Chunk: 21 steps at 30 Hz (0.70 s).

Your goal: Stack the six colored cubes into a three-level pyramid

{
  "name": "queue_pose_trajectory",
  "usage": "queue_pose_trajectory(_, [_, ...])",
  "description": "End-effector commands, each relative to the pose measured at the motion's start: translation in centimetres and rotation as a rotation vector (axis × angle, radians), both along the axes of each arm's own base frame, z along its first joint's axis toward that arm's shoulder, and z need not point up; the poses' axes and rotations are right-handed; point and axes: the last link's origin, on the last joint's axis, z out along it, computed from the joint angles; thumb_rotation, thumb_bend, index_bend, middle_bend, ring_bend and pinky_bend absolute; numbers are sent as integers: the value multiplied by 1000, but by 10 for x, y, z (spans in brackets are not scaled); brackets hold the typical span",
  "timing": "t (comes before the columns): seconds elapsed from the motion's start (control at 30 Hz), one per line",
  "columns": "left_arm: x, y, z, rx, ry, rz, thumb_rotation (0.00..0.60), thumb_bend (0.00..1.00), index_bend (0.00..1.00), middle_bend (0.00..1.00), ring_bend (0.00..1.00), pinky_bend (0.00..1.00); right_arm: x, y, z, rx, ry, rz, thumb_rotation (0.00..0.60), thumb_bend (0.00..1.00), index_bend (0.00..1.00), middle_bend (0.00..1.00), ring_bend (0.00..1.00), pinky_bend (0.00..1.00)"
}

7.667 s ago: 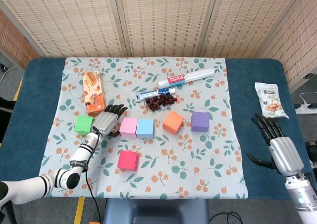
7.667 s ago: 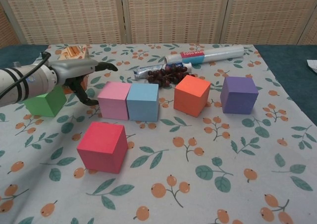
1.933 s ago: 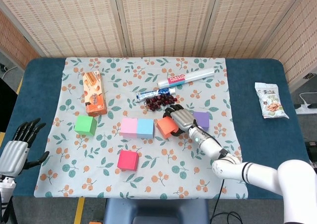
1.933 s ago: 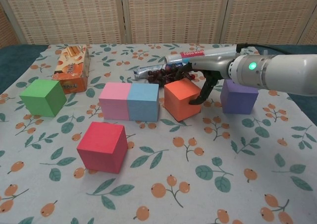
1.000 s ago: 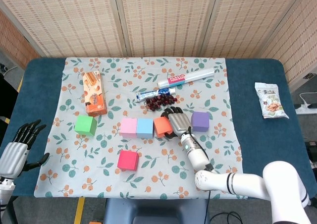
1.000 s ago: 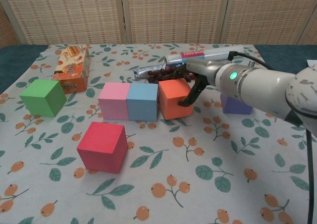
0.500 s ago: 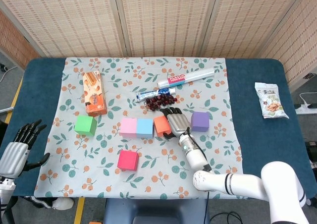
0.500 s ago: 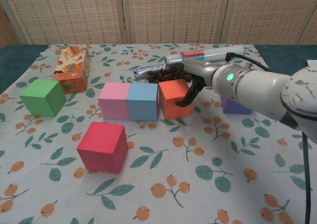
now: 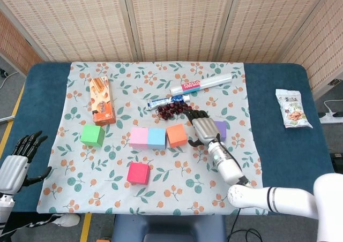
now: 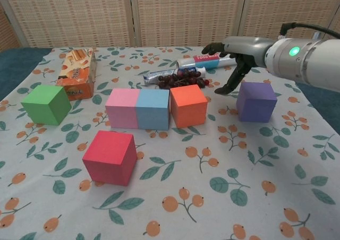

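Observation:
A light pink cube [image 9: 139, 137] [image 10: 122, 107], a light blue cube [image 9: 156, 138] [image 10: 153, 109] and an orange cube [image 9: 176, 135] [image 10: 188, 105] form a row on the floral cloth. The purple cube [image 9: 220, 129] [image 10: 256, 101] sits to their right, the green cube [image 9: 92, 135] [image 10: 47, 104] to their left, the magenta cube [image 9: 138, 173] [image 10: 110, 156] in front. My right hand [image 9: 202, 128] [image 10: 236, 51] hovers open between the orange and purple cubes, holding nothing. My left hand [image 9: 17, 163] rests open off the cloth's left edge.
A biscuit box [image 9: 101, 100] [image 10: 77, 73], a toothpaste tube [image 9: 165, 100], a pile of dark berries [image 9: 172, 110] [image 10: 180, 79] and a foil roll [image 9: 201, 84] [image 10: 223, 59] lie behind the cubes. A snack bag [image 9: 292, 108] sits far right on the blue table.
My right hand pushed the orange cube left beside the blue one, then let go and lifted away to the right. The left hand withdrew to the table's left edge.

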Motion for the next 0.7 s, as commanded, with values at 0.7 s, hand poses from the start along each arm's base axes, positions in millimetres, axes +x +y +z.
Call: queue_pose_trajectory(0.7, [3, -2, 2, 1, 2, 22, 600, 313, 87, 0, 0, 18, 1, -38, -52, 10, 45, 91, 600, 42, 0, 0, 0, 0])
